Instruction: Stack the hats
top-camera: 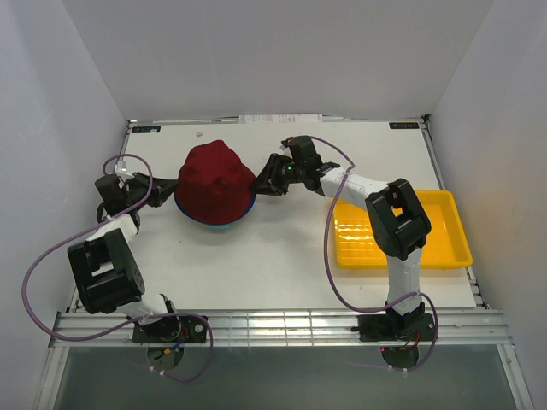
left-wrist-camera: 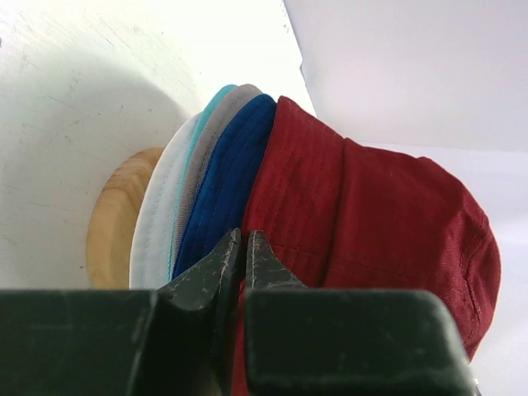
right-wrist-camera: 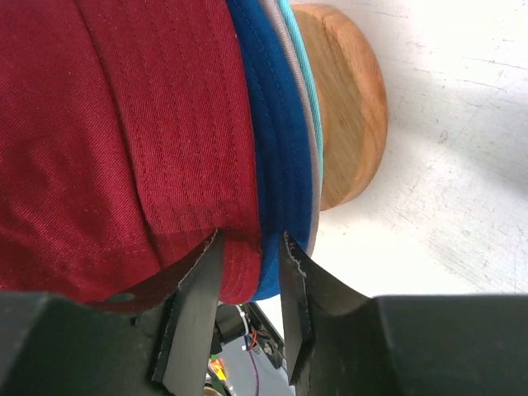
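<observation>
hats are sitting stacked on the wooden stand (left-wrist-camera: pixel 111 223) on the left side of the tabletop (top-camera: pixel 282 265), with the dark red hat (top-camera: pixel 215 182) topping the royal blue hat (left-wrist-camera: pixel 227 186), grey hat (left-wrist-camera: pixel 216 132) and teal hat (left-wrist-camera: pixel 216 97). the left claw (left-wrist-camera: pixel 244 247) is pinching the red brim, narrowed to a slit. the right claw (right-wrist-camera: pixel 250 239) is standing partly wide, straddling the red and blue brims opposite.

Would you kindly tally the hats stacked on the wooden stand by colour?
Dark red hat: 1
Royal blue hat: 1
Grey hat: 1
Teal hat: 1
Total: 4
</observation>
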Tool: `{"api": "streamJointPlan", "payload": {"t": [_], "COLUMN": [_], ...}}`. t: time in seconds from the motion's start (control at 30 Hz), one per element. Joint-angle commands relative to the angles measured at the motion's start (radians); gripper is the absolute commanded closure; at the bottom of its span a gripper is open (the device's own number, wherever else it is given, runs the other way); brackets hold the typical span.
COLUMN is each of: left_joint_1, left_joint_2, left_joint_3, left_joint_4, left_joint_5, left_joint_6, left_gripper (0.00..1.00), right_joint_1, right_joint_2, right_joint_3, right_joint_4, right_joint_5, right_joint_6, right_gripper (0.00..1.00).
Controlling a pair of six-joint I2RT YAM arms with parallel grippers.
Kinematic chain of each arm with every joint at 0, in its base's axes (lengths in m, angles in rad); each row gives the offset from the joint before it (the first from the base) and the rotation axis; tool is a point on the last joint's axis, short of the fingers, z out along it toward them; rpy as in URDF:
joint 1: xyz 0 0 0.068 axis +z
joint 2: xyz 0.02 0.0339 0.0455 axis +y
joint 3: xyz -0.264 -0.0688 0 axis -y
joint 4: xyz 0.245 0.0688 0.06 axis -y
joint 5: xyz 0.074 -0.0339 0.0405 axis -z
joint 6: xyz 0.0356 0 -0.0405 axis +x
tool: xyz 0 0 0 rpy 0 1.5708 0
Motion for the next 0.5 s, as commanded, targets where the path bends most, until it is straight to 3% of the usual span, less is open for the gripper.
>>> {"api": "streamJointPlan", "payload": {"t": [0.0, 0.23, 0.47], "left_joint_1": [0.003, 0.005, 0.011], "left_joint_2": [-0.013, -0.009, -0.007], "left_joint_3": [-0.005, -0.010, -0.011], "left_joint_4": [0.021, 0.020, 0.014], "left_joint_5": [0.029, 0.032, 0.029], "left_joint_6": [0.001, -0.008, -0.010], "left_gripper": [0.88, 0.99, 1.00], "right_joint_1": [-0.005, -0.005, -0.008], "right_joint_2": [-0.036, -0.052, -0.079], "right_joint_3": [0.019, 0.005, -0.047], "right_joint_4": [0.036, 0.065, 0.140], "right_joint_5": [0.009, 0.023, 0.037], "right_joint_6": [-0.009, 0.004, 0.024], "right_gripper": [0.61, 0.55, 0.54]}}
